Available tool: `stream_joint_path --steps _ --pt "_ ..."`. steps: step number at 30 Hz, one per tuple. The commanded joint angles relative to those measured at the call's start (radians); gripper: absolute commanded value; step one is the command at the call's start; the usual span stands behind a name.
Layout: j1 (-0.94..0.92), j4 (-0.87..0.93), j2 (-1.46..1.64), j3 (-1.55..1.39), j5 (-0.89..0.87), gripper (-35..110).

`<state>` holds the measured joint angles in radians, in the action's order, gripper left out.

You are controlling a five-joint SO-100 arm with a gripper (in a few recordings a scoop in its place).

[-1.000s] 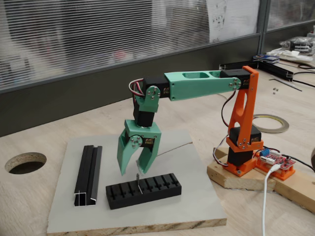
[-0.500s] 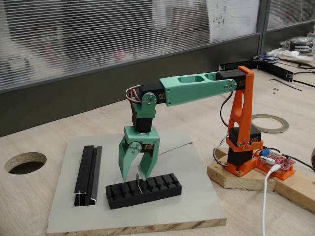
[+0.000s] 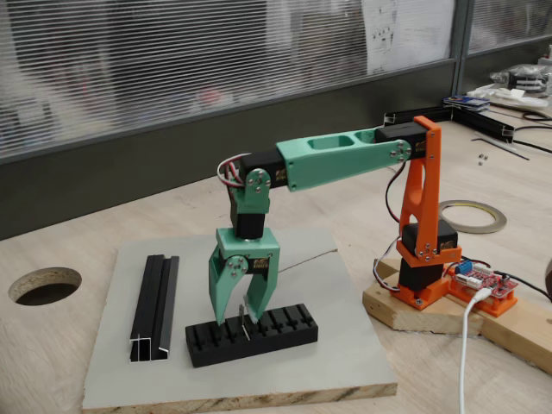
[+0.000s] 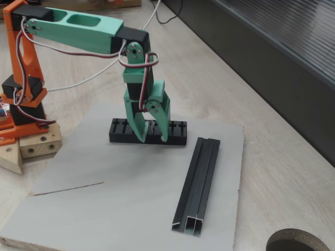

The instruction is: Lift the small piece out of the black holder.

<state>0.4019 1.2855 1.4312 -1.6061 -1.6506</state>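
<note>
Small piece, thin flat grey metal tab: stands upright in a middle slot of the low matte black slotted holder, long axis vertical. Green two-finger end effector: fingers part open, pointing down, straddling the tab without touching. From your fingertips the tab lies at 6 o'clock, between them. Holder rests on the grey board.

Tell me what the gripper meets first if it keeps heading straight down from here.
Most likely the top of the black holder: the gripper points straight down with open jaws straddling the small piece. The tips would reach the holder's top. Depth alignment looks right in both fixed views, but isn't certain.
</note>
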Motion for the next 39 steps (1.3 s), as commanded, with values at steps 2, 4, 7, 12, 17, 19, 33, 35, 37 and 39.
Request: stream_joint_path --steps 2,4,7,12,17,19,33,35,37,39 --pt "0.017 -0.008 0.011 0.002 -0.008 36" --pt "0.015 -0.008 0.011 0.002 -0.008 36" --pt "0.015 -0.008 0.011 0.002 -0.008 36" --pt "0.015 -0.008 0.011 0.005 -0.011 36" --pt "0.015 -0.008 0.011 0.009 -0.008 36" --pt "0.015 -0.008 0.011 0.012 -0.011 36" --pt "0.014 -0.008 0.028 0.015 -0.012 14" --pt "0.014 -0.008 0.028 0.015 -0.008 10" --pt "0.014 -0.008 0.028 0.015 -0.006 6" --pt "0.014 -0.008 0.028 0.015 -0.006 5"
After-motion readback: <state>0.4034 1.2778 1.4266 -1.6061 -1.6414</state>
